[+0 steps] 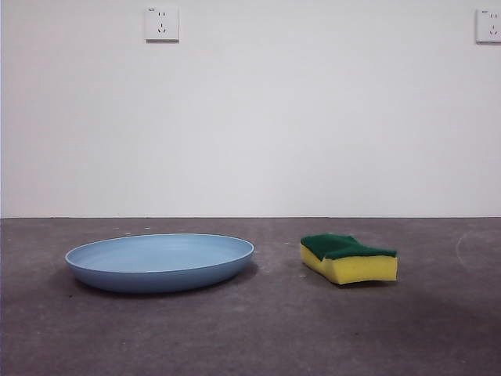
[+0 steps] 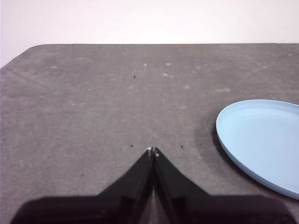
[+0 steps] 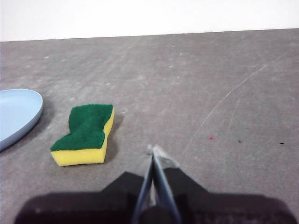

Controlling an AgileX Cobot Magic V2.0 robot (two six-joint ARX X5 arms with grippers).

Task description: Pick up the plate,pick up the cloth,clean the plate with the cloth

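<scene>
The light-blue plate (image 1: 160,261) lies flat on the grey table, left of centre in the front view. Part of its rim also shows in the left wrist view (image 2: 261,140) and the right wrist view (image 3: 16,116). The cloth (image 1: 348,257), a yellow sponge with a dark green top, rests to the plate's right, apart from it. It appears in the right wrist view (image 3: 86,133) too. My left gripper (image 2: 153,151) is shut and empty, off to the plate's side. My right gripper (image 3: 154,151) is shut and empty, short of the sponge. Neither arm shows in the front view.
A white wall with two power sockets (image 1: 161,23) (image 1: 488,25) stands behind the table. The table's far edge and a rounded corner (image 2: 28,50) show in the left wrist view. Faint scratches (image 3: 229,98) mark the surface.
</scene>
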